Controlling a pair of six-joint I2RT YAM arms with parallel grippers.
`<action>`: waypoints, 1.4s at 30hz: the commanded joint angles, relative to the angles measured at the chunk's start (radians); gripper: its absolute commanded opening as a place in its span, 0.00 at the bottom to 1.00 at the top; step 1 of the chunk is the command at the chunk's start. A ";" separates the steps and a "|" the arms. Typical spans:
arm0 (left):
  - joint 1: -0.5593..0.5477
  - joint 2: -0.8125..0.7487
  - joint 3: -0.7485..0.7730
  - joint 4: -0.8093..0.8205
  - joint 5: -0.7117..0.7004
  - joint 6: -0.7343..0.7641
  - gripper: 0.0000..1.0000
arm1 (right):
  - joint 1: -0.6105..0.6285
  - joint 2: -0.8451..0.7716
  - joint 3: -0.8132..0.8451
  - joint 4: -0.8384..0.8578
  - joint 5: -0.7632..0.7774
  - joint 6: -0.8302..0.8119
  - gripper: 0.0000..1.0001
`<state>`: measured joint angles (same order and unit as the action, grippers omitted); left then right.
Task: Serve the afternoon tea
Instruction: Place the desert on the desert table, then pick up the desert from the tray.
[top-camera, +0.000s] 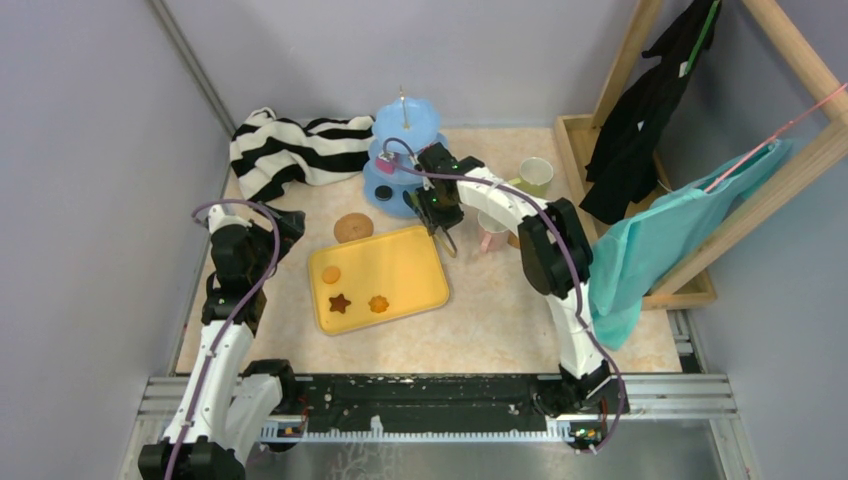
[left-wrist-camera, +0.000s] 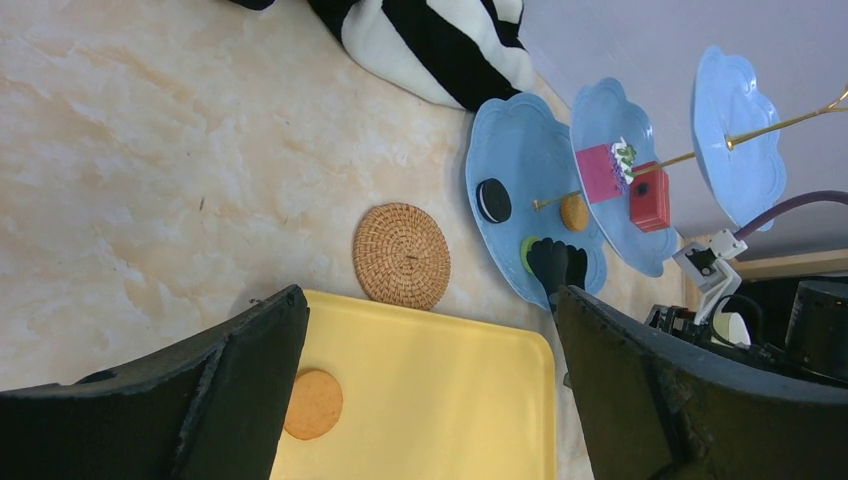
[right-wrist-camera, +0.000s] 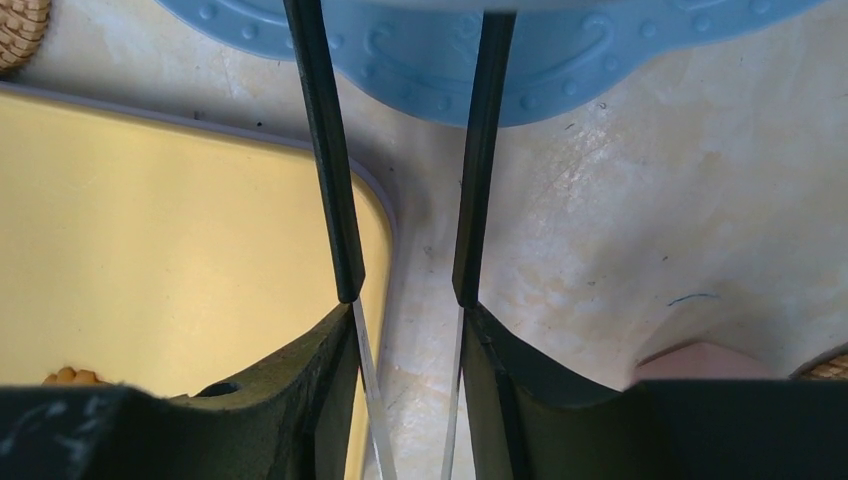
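Note:
The light-blue three-tier stand (top-camera: 405, 125) stands at the back. Its lower tiers carry a pink cake slice (left-wrist-camera: 600, 170), a red one (left-wrist-camera: 650, 195), an orange cookie (left-wrist-camera: 574, 211), a black sandwich cookie (left-wrist-camera: 493, 200) and a green cookie (left-wrist-camera: 526, 252). My right gripper (right-wrist-camera: 405, 320) is shut on a pair of black-tipped tongs (right-wrist-camera: 335, 200). The tongs' tips (left-wrist-camera: 557, 265) rest at the green cookie on the bottom tier. A yellow tray (top-camera: 400, 265) holds a round cookie (top-camera: 331, 274), a dark star (top-camera: 340, 302) and an orange flower cookie (top-camera: 378, 304). My left gripper (left-wrist-camera: 425, 330) hangs open left of the tray.
A cork coaster (top-camera: 353, 227) lies between tray and stand. The pink cup (top-camera: 490, 235) and yellow-green cup (top-camera: 535, 175) stand right of the right gripper. The striped cloth (top-camera: 290, 150) lies back left. A wooden rack (top-camera: 700, 290) with hanging teal cloth (top-camera: 660, 240) borders the right.

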<state>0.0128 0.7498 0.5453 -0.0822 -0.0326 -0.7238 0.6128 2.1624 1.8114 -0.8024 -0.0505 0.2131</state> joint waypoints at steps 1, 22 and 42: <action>0.002 -0.004 -0.011 0.035 0.014 0.010 0.99 | -0.016 -0.099 -0.023 0.035 -0.001 0.023 0.40; 0.003 0.000 -0.011 0.033 0.002 0.015 0.99 | -0.016 -0.243 -0.161 0.142 -0.036 0.044 0.31; 0.004 0.017 -0.016 0.031 0.002 0.011 0.99 | 0.161 -0.470 -0.448 0.223 0.043 0.030 0.12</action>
<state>0.0132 0.7658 0.5396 -0.0811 -0.0330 -0.7212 0.7189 1.7866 1.4025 -0.6231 -0.0494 0.2535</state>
